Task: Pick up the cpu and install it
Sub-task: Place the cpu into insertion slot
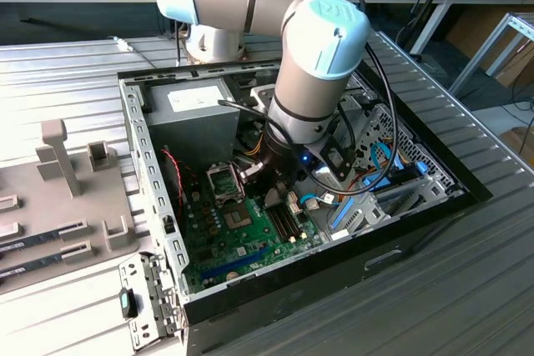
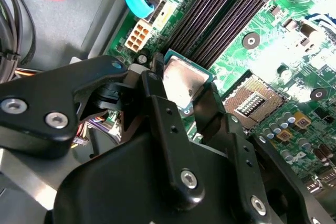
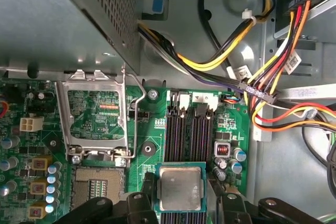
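Your black gripper (image 2: 181,95) has its jaws clamped on opposite edges of the small square grey-lidded cpu (image 3: 181,186). You see its lid facing both wrist cameras, flat over the dark memory slots (image 3: 190,129). Being square, it has no long axis. Beside it, the open socket (image 3: 97,184) sits on the green motherboard (image 3: 152,135).

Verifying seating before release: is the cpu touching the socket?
Apart. First wrist view: the cpu, clamped in the gripper, sits over the memory slots; the empty socket lies beside it, bare board between.
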